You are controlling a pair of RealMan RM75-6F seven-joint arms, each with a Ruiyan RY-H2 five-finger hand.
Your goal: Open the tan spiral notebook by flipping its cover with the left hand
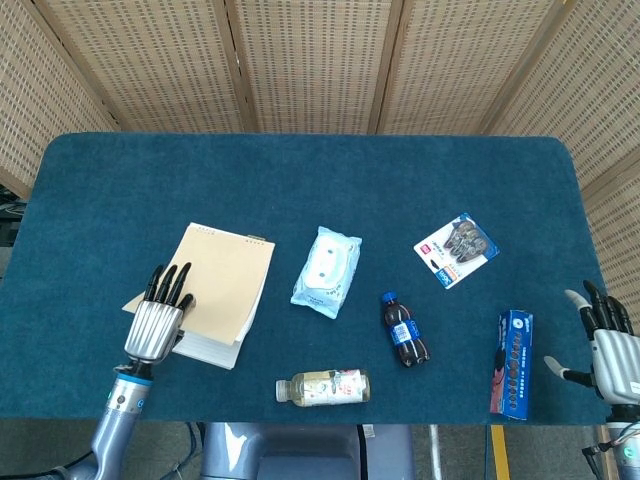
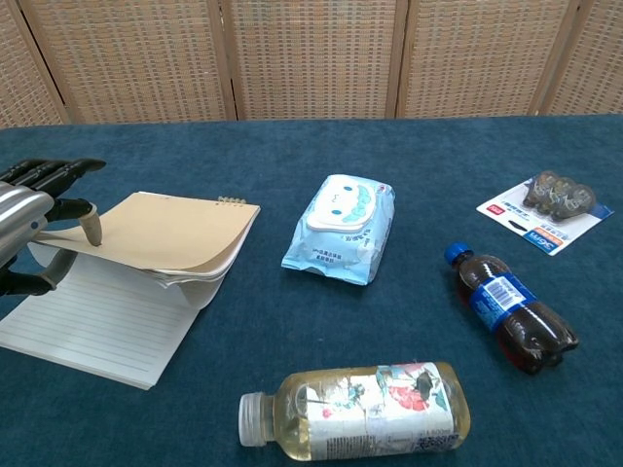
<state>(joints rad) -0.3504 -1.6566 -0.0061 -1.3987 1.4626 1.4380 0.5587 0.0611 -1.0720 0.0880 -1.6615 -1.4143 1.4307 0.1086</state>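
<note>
At the near left of the tabletop (image 1: 420, 170), the left hand (image 2: 27, 219) pinched the tan cover (image 2: 170, 232) of the notebook (image 1: 215, 292) at its left edge, lifted clear of the lined page (image 2: 102, 318) beneath. To finish well, it probably needed to carry that edge up and over the spiral binding without creasing or dragging the notebook. The right hand (image 1: 612, 345) rested spread and empty at the near right.

Woven rattan screen panels (image 1: 310, 60) in wooden frames along the back, folded in sections. In front, a table (image 1: 300, 170) covered in dark teal cloth. Even, bright lighting.
</note>
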